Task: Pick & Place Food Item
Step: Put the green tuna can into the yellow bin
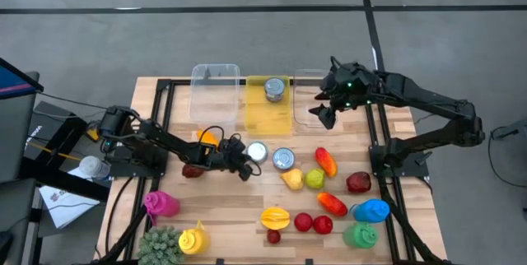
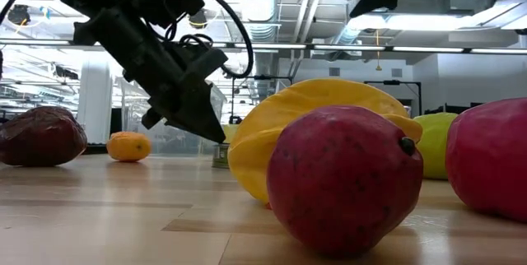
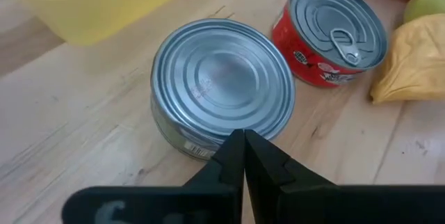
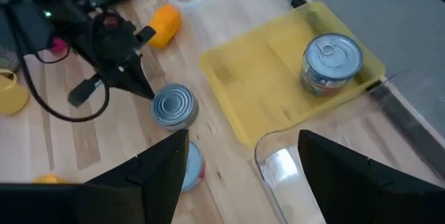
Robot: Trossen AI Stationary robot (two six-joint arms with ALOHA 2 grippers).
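Red fruit [image 2: 342, 178] lay closest on the counter [image 1: 222, 216]. Left claw [image 3: 243, 156], fingers pressed together, pointed at a silver can [image 3: 222, 78] just beside it. Right claw [image 4: 240, 158] hung wide apart above the clear bin beside the yellow tray [image 1: 265, 113], holding nothing.

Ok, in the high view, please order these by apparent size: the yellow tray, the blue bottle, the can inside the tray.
1. yellow tray, clearly the largest.
2. blue bottle.
3. can inside the tray, a little smaller than the bottle.
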